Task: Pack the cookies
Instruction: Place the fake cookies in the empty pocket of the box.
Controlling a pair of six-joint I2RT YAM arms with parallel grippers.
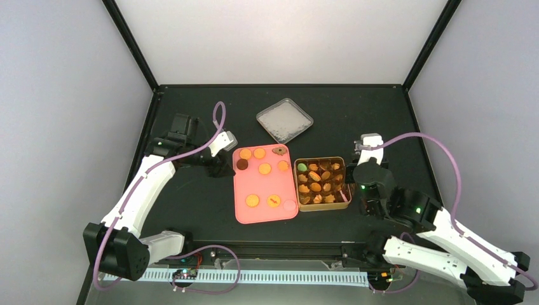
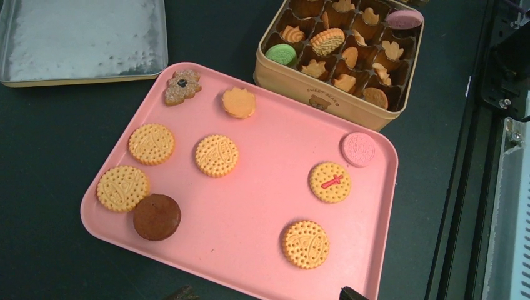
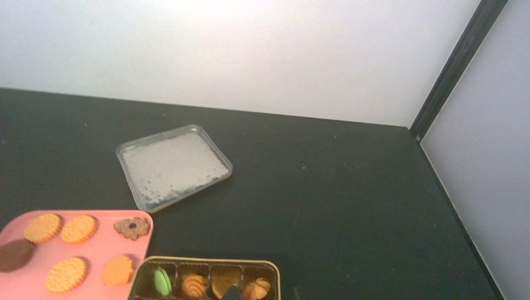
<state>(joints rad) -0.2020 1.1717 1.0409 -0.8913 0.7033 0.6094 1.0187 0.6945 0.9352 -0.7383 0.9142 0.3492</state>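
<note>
Several cookies lie on a pink tray [image 1: 270, 185] [image 2: 250, 206]: golden round ones [image 2: 216, 155], one with a red mark [image 2: 329, 182], a dark brown one [image 2: 156, 216], a pale pink one [image 2: 359, 149]. To its right a beige compartment tin [image 1: 324, 208] [image 2: 325, 100] [image 3: 206, 261] holds more, among them a green one [image 2: 281, 54] [image 3: 162, 281]. My left gripper [image 1: 224, 166] [image 2: 265, 294] hangs open at the tray's left edge, empty. My right gripper [image 1: 353, 166] [image 3: 264, 292] sits by the tin's far right corner, its tips slightly apart with nothing showing between them.
The tin's metal lid [image 1: 285, 119] [image 2: 81, 37] [image 3: 172, 165] lies upside down behind the tray. A ribbed strip with wiring [image 1: 254, 276] runs along the near edge. Black frame posts and pale walls enclose the dark table.
</note>
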